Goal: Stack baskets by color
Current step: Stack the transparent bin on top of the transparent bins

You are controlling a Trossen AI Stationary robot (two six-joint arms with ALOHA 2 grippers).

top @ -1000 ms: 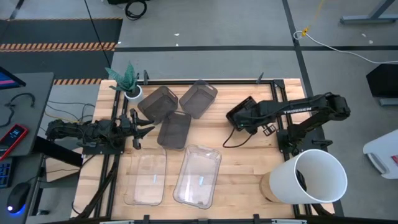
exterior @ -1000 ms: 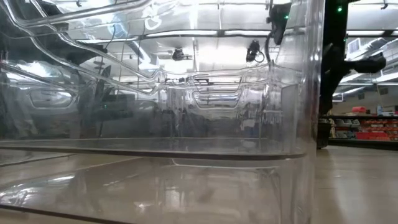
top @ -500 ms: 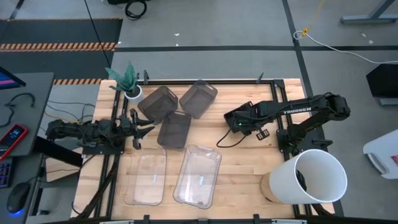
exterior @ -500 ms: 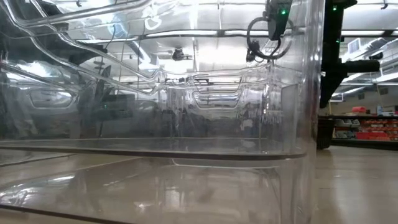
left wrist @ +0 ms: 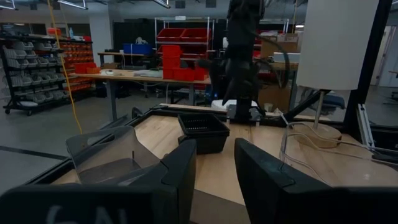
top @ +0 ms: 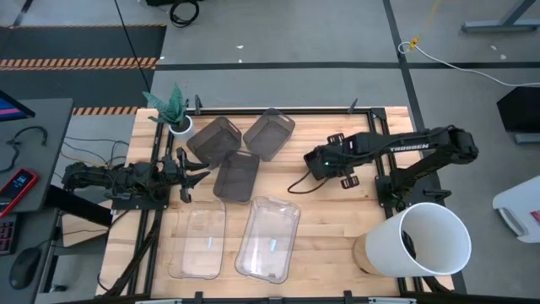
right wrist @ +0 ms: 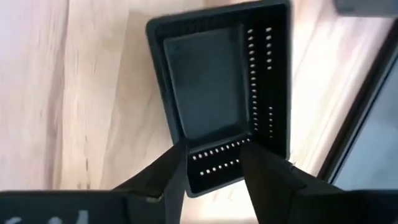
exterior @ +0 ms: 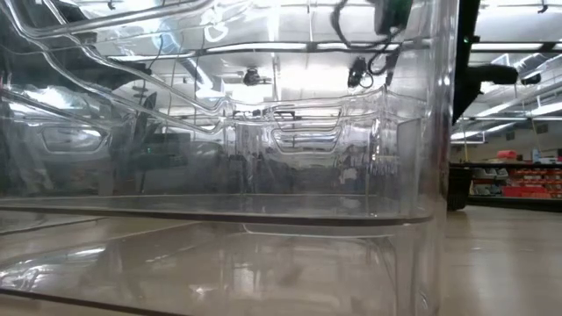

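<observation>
Under the right gripper (right wrist: 211, 163), parted fingers above an empty black basket (right wrist: 221, 93).

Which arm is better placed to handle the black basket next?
Right. The right gripper hangs directly above the black basket, fingers open. The left gripper waits at the table's left edge.

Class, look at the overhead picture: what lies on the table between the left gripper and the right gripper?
In the high view, three smoky grey baskets lie between the left gripper and the right gripper; bare wood on either side.
</observation>
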